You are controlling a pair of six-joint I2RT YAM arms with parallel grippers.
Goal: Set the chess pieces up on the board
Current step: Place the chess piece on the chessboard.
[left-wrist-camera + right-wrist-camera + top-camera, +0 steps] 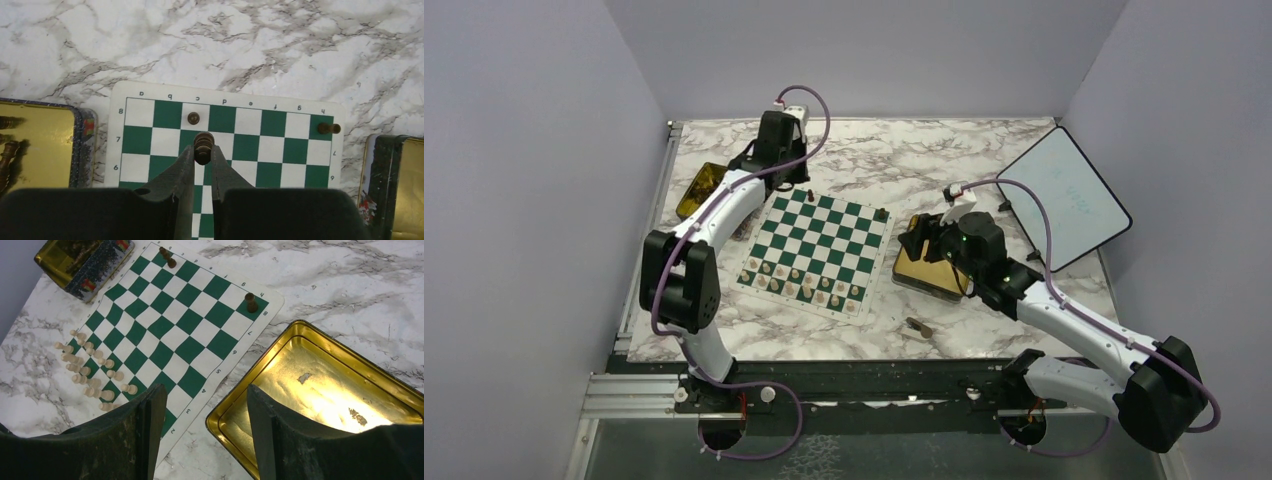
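Left gripper (203,153) pinches a dark chess piece (203,144) over the board (165,114); right gripper (205,391) stands spread.

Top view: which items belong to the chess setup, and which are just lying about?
Job: board; pale pieces; dark piece in left gripper; stray piece off the board; stocked gold tin.
Lying about: empty gold tin; white tablet.

Bright, even light; glaring gold tin (325,385)
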